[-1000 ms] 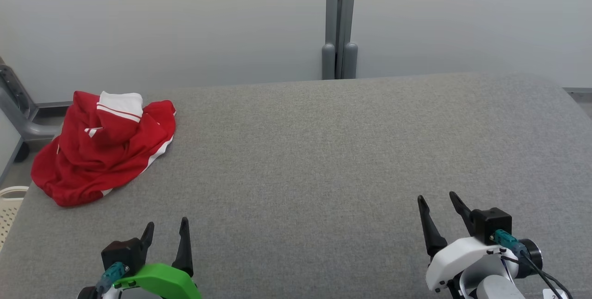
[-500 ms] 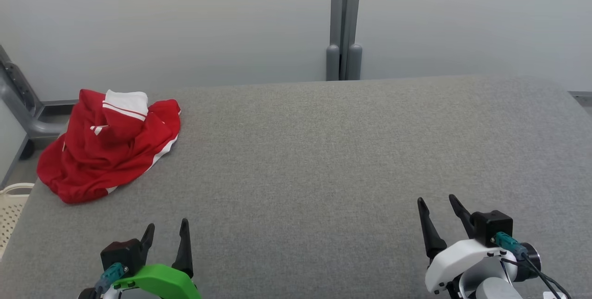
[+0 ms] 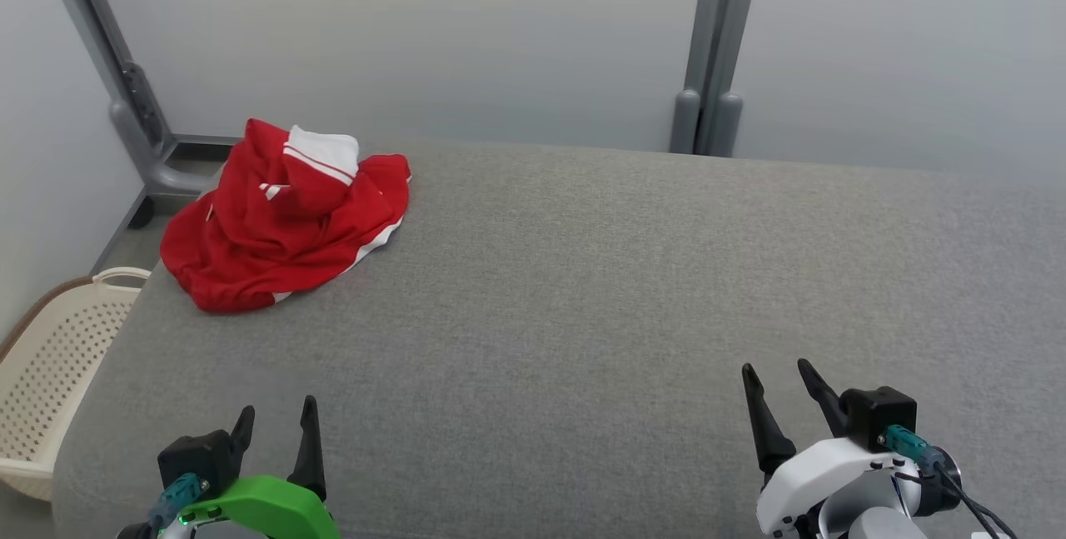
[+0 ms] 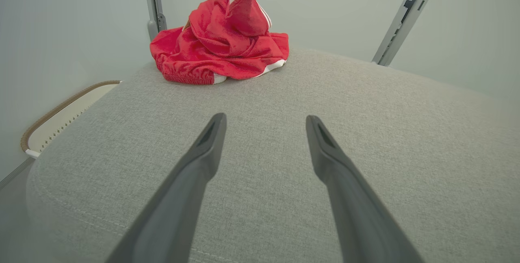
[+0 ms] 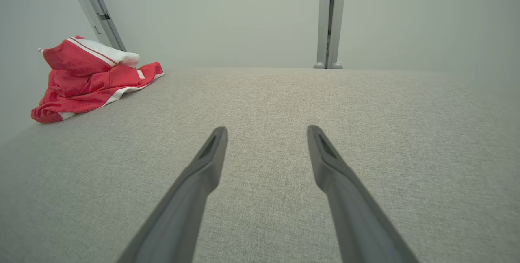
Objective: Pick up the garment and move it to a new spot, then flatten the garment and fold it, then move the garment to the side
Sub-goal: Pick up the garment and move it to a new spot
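Note:
The garment (image 3: 283, 218) is a red piece with white trim, crumpled in a heap at the far left corner of the grey padded table (image 3: 600, 272). It lies ahead of my left gripper (image 4: 264, 120) in the left wrist view, garment (image 4: 223, 39), and far to the left in the right wrist view, garment (image 5: 89, 78). My left gripper (image 3: 279, 414) hovers open near the front left edge, well short of the heap. My right gripper (image 3: 774, 372) stands open at the front right, and my right gripper (image 5: 266, 131) holds nothing.
A cream perforated basket (image 3: 50, 356) sits on the floor beside the table's left edge. Grey metal posts (image 3: 716, 47) stand against the pale wall behind the table, with another post (image 3: 117, 72) at the back left.
The head camera has turned left, so the whole picture shifted right and the basket shows more. Both grippers stay open but have moved a little at the same height; the garment has not moved.

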You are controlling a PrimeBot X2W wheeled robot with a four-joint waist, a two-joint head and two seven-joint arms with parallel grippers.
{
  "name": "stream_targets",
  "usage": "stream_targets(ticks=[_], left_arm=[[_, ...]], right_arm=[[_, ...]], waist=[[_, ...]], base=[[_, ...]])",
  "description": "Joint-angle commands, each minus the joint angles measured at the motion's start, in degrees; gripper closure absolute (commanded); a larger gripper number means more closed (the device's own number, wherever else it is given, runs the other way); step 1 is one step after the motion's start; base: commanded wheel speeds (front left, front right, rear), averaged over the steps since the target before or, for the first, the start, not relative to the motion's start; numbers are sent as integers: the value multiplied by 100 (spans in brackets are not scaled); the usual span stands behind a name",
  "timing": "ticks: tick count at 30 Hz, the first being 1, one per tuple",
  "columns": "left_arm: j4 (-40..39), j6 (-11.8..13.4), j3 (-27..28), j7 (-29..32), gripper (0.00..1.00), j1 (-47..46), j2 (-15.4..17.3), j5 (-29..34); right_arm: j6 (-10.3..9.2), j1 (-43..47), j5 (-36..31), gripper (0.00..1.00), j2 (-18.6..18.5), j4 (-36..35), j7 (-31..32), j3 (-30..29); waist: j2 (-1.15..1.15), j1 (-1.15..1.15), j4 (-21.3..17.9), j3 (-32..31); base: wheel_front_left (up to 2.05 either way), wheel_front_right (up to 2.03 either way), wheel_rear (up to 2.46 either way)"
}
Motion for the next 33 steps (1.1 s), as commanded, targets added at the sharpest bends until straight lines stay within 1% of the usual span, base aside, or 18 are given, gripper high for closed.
stream_targets(ticks=[1,2,8,11,17,22,25,26,27,30,33], left_arm=[[-27,34,25,24,0,84,52,-21],[-58,50,18,40,0,95,79,-21],[-186,99,38,57,0,91,131,-42],[-210,87,39,87,0,89,132,-100],[-240,69,43,151,0,29,169,-147],[-85,-132,18,423,0,-234,144,-365],[152,-269,-59,781,0,-540,164,-477],[244,-341,-125,941,0,-674,195,-485],[326,-361,-147,1057,0,-829,222,-486],[572,-489,-230,1391,0,-1360,206,-534],[789,-603,-222,1663,0,-2045,209,-614]], right_arm=[[0,37,66,0,-20,14,-42,25],[0,-2,105,0,-21,13,-44,77],[0,-50,158,0,-22,-19,-66,116],[0,-65,173,0,-22,-9,-61,103],[0,-103,223,0,-22,47,-67,132],[0,-55,312,0,-23,7,-69,97],[0,-9,320,0,-22,-73,-68,26],[0,11,321,0,-22,-101,-67,9],[0,29,310,0,-23,-135,-67,-5],[0,33,312,0,-23,-250,-67,-1],[0,-109,188,0,-23,-516,11,-46]], waist=[[0,0,327,7],[0,0,442,23],[0,0,731,87],[0,0,835,111],[0,0,913,137],[0,0,1029,187],[0,0,1127,272],[0,0,1149,309],[0,0,1170,358],[0,0,1206,549],[0,0,1190,977]], base=[[0,0,0],[0,0,0],[0,0,0],[0,0,0],[0,0,0],[0,0,0],[0,0,0],[0,0,0],[0,0,0],[0,0,0],[0,0,0]])
